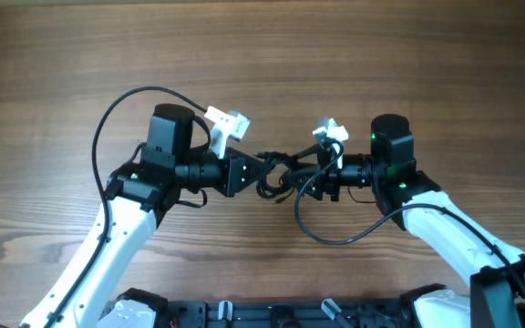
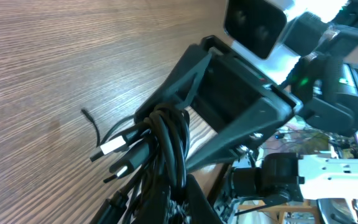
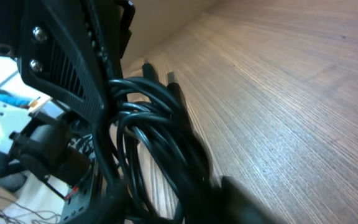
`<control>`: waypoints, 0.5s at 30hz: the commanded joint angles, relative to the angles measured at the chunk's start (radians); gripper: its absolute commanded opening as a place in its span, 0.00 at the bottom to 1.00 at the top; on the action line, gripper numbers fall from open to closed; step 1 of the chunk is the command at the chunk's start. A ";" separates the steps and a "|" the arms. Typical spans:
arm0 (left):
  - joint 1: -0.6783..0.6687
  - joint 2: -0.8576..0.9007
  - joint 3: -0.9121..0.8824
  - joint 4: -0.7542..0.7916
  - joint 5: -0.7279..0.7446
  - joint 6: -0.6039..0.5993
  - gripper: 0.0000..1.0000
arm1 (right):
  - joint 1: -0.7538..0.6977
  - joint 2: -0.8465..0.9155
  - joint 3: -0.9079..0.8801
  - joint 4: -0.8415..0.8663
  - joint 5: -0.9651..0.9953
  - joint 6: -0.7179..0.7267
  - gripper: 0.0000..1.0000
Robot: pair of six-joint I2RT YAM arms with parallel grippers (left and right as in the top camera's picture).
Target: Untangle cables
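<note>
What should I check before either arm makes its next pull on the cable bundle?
1. Grip of the left end effector on the cables: ok, shut on the bundle.
2. Grip of the right end effector: not ok yet; its jaws are part open, and I cannot tell whether they are moving.
3. Strands separated: not ok, one knotted bundle hangs between the two arms.
4. Loose plug ends: ok, several stick out of the bundle above the table.
5. Right arm's own thicker cable apart from the bundle: cannot tell; its loop starts close beside it.
</note>
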 commanded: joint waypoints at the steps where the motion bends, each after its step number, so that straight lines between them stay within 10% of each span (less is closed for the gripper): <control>1: 0.005 -0.007 0.006 0.007 0.045 0.025 0.04 | 0.037 0.013 0.007 0.008 -0.083 -0.021 0.15; 3: 0.005 -0.007 0.006 0.007 0.044 0.024 0.06 | 0.049 0.013 0.007 0.033 -0.068 0.011 0.05; 8: 0.005 -0.007 0.006 -0.010 -0.129 -0.043 0.94 | 0.050 0.013 0.007 0.128 0.307 0.628 0.04; 11: 0.005 -0.007 0.006 -0.054 -0.375 -0.295 1.00 | 0.050 0.013 0.007 0.154 0.330 0.812 0.04; 15: 0.003 -0.005 0.006 -0.050 -0.375 -0.321 1.00 | 0.050 0.013 0.007 0.156 0.266 0.849 0.04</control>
